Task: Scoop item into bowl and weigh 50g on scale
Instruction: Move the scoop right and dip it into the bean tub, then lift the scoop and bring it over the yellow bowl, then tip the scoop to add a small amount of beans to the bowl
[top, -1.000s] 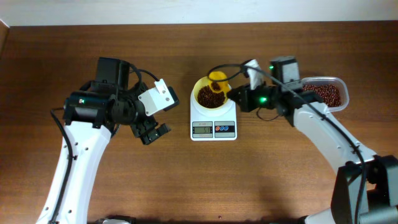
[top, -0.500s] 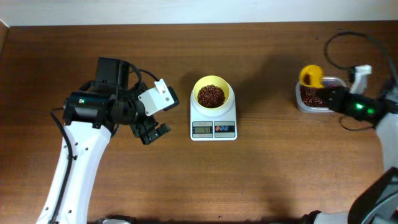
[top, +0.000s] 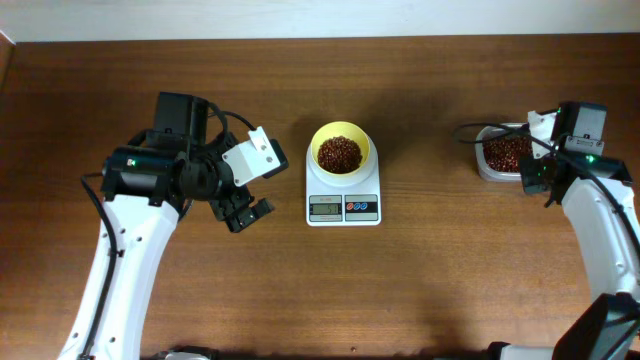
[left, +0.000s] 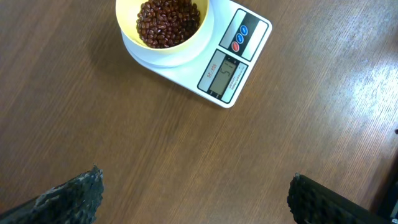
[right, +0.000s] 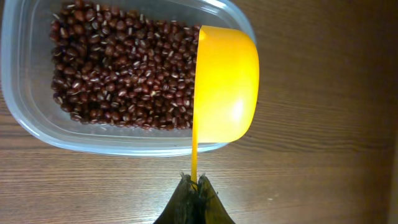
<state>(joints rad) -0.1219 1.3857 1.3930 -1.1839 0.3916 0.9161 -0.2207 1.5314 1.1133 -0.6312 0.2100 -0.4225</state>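
Right gripper (right: 196, 186) clamps yellow plastic scoop (right: 227, 87) over clear plastic tub (right: 124, 144) of red-brown beans (right: 118, 68). Pale-yellow bowl (top: 340, 130) on white scale (top: 343, 190): 2 o'clock from released left gripper (top: 245, 212).

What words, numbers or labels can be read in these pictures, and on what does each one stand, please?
Scale display: digits show, but too blurred to read.
Red and blue buttons: white marks, too small to read.
Bowl, beans, tub, scoop: no text to be seen.
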